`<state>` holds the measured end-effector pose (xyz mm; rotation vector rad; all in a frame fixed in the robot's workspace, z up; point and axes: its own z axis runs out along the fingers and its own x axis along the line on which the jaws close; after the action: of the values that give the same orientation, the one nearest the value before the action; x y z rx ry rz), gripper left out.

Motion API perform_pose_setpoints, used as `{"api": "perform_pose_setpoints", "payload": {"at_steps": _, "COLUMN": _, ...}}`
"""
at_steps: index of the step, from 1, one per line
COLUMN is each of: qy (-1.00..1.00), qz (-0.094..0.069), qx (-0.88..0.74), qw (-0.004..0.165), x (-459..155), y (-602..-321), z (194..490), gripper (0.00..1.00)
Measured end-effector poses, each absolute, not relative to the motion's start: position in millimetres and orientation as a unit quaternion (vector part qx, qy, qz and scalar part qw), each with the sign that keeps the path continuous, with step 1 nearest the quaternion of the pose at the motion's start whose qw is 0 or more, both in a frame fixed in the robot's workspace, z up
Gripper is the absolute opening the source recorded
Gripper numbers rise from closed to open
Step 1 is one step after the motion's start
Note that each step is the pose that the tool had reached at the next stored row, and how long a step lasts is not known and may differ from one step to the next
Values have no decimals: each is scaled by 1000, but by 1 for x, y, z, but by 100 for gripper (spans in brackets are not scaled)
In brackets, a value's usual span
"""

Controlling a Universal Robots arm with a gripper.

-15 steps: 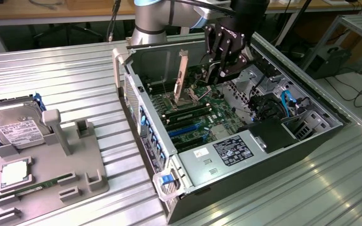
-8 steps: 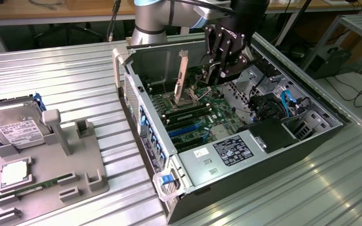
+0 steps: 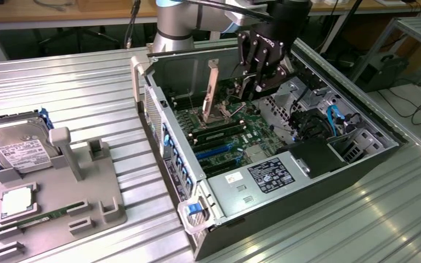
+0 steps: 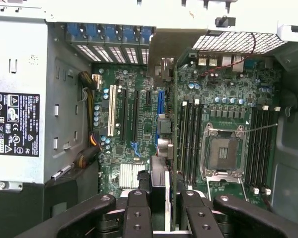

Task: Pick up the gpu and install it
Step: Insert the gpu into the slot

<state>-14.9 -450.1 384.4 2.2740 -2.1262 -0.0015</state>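
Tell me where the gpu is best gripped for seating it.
By its top long edge, from straight above: the gpu stands thin edge-up over the motherboard, its two flat faces offering the gripper parallel surfaces. The gripper holds it this way, lower edge free.

The gpu [image 3: 211, 94] is a thin card seen edge-on, standing upright inside the open computer case, its tan-looking face and metal end bracket above the motherboard. In the wrist view its green edge [image 4: 176, 124] runs beside the RAM slots.
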Motion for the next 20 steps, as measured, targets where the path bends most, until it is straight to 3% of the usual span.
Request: {"api": "perform_pose_setpoints", "payload": {"at_steps": 20, "qy": -683, "qz": 0, "qx": 730, "qw": 14, "x": -15, "y": -450, "z": 375, "gripper": 28}}
